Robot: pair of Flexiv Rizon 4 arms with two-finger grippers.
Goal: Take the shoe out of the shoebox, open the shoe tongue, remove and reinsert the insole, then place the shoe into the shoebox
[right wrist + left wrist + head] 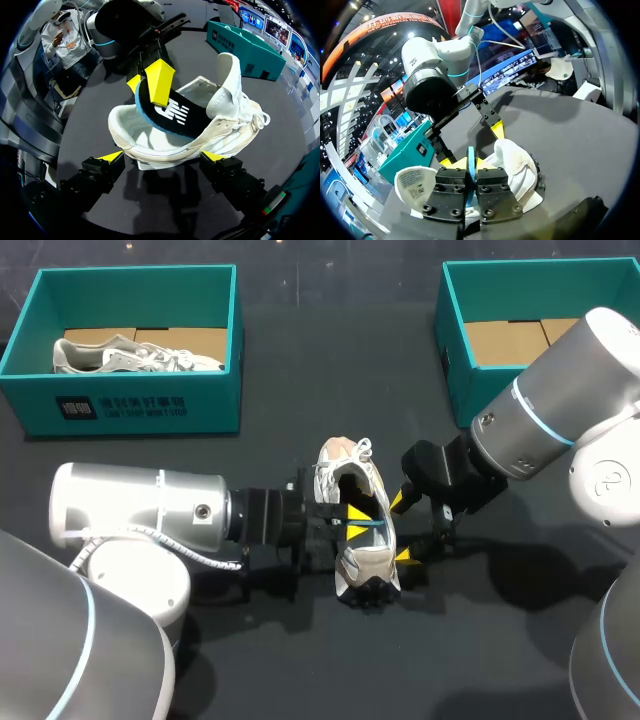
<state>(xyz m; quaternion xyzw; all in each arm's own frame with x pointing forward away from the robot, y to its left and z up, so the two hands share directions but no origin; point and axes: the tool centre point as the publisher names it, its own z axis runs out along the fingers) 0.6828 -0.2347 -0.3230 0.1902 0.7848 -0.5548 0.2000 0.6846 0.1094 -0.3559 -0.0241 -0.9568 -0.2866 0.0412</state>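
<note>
A white and beige shoe (352, 545) lies in the middle of the black table, its tongue (231, 75) pulled up. My left gripper (357, 513) comes in from the left over the shoe's opening and is shut on the insole (368, 527), which is black with a blue edge and stands partly out of the shoe. In the left wrist view the blue edge (470, 167) is pinched between the yellow tips of the left gripper (471, 164). My right gripper (402, 530) is wide open beside the shoe's right flank. In the right wrist view the shoe (210, 135) lies just ahead of my right gripper (164, 157).
A teal shoebox (135, 405) at the back left holds another pale shoe (130, 355). A second teal box (462, 360) at the back right shows only cardboard inside. The rest of the table is bare black surface.
</note>
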